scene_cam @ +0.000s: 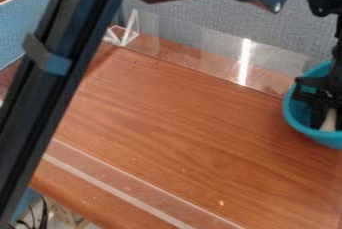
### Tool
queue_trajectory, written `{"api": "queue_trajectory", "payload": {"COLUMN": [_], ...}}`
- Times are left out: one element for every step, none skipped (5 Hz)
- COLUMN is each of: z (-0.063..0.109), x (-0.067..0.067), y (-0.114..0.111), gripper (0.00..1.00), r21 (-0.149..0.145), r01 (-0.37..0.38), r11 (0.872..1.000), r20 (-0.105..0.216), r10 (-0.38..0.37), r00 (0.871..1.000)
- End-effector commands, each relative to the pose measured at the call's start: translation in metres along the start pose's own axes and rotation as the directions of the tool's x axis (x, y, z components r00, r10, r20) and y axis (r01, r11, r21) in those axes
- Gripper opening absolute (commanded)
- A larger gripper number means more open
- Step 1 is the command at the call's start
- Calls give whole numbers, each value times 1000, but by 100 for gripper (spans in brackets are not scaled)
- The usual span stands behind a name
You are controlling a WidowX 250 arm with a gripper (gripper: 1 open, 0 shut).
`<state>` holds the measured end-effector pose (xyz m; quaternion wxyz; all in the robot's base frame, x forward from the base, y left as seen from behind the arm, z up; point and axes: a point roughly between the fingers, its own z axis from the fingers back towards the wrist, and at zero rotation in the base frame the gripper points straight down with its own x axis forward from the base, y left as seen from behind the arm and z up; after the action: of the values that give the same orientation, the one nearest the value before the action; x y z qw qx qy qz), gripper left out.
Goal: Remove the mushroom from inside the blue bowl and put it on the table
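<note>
One gripper (318, 103) lowered inside blue bowl (310, 130) at table's (160, 133) right edge, finger state indiscernible, mushroom partly visible inside; grasping step underway, lift-out and placement on table next.

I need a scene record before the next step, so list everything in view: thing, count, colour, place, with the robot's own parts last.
blue bowl: one, turquoise-blue, right edge of the table, partly cut off by the frame.
mushroom: one, cream-white part showing inside the bowl between the fingers; cap not visible.
table: one, reddish-brown wood grain, fills the middle.
acrylic walls: clear, along the far and near edges.
dark pole: one, black, blurred, crossing the left foreground.
gripper: one, black, pointing down into the bowl; whether it grips the mushroom cannot be told.
</note>
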<state>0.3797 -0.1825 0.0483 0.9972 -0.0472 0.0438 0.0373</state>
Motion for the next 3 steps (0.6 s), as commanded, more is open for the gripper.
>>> {"api": "queue_trajectory", "payload": {"z": [57, 67, 65], "x": [5, 4, 8], "y": [-1, 4, 6], "gripper": [100, 0, 100], "r21": [-50, -49, -51], "r01": [52, 92, 72], "r11": [997, 995, 996], "r20": [97, 93, 89], "r10": [-47, -87, -68], "r00": [994, 992, 994]}}
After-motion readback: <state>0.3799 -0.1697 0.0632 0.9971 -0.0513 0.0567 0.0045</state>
